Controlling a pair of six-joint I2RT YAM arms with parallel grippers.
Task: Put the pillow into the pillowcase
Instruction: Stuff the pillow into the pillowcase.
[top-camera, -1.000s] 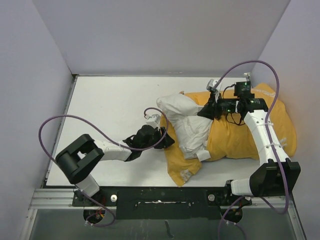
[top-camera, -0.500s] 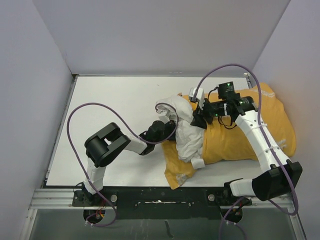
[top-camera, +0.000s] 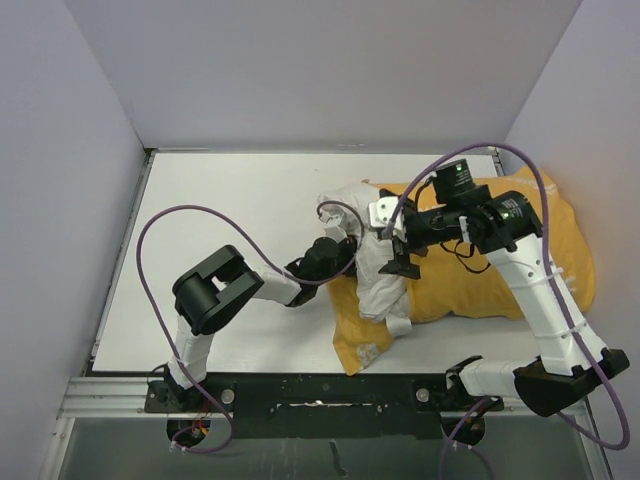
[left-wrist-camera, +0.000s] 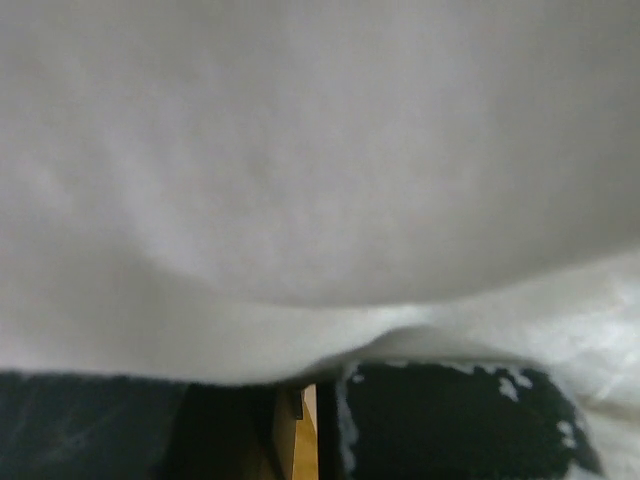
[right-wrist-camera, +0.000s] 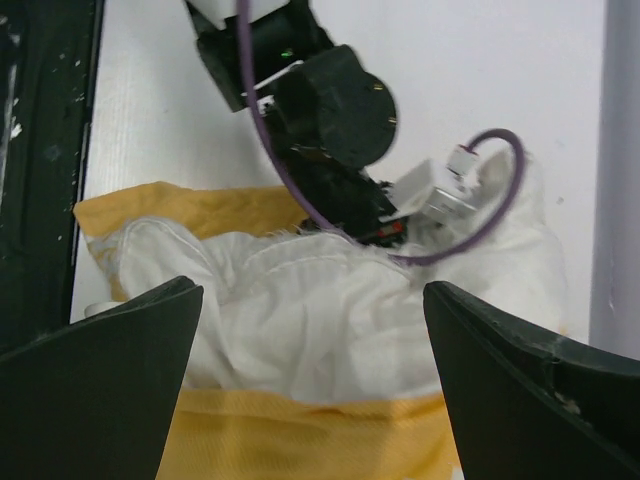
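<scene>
The pillowcase (top-camera: 480, 280) lies mustard-yellow side up at the right of the table, bulging with the pillow (top-camera: 375, 265), whose crumpled white end sticks out of its left mouth. My left gripper (top-camera: 340, 255) is pushed against that white end and is shut. In the left wrist view the pillow (left-wrist-camera: 300, 150) fills the frame and a thin yellow strip of pillowcase (left-wrist-camera: 308, 440) shows between the dark fingers. I cannot tell whether it is pinched. My right gripper (top-camera: 392, 240) hovers open above the mouth. Its fingers straddle the pillow (right-wrist-camera: 330, 320) over the pillowcase (right-wrist-camera: 300, 440), holding nothing, with the left gripper (right-wrist-camera: 345, 195) beyond.
The white table (top-camera: 230, 220) stretches left of the pillow. Grey walls close in the back and both sides. A purple cable (top-camera: 200, 215) loops over the left arm's elbow (top-camera: 215, 290), and another arcs over the right arm. A black rail (top-camera: 320, 405) runs along the near edge.
The left gripper moved right into the pillow's exposed end and shut. The right gripper shifted left along the case to its mouth and opened wide, letting go of what it held.
</scene>
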